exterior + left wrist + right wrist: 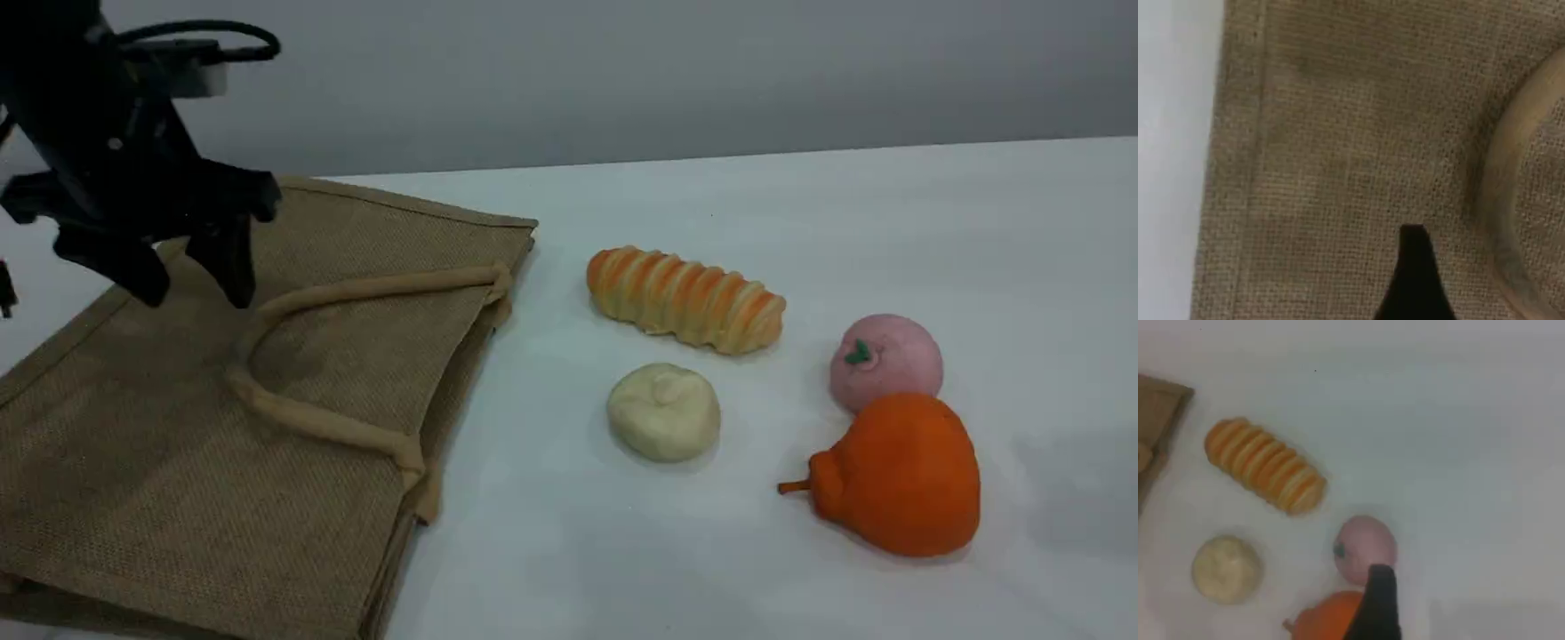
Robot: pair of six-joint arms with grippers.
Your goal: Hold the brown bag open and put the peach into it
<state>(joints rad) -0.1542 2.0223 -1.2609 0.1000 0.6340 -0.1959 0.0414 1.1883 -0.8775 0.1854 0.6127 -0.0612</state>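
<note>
The brown bag [178,444] lies flat on the left of the table, its mouth towards the foods and closed. One beige handle [382,286] loops across its top face. My left gripper [194,283] hangs open just above the bag's far part, left of the handle, holding nothing. In the left wrist view its fingertip [1413,267] is over the weave [1338,133], with the handle [1501,200] to the right. The pink peach [886,360] sits on the table at the right. In the right wrist view the peach [1365,547] is just beyond my right fingertip [1379,590], and nothing is held.
An orange pear-shaped fruit [898,476] touches the peach's near side. A cream bun [663,411] and a striped bread roll [685,300] lie between the bag and the peach. The white table [889,204] runs on behind and to the right.
</note>
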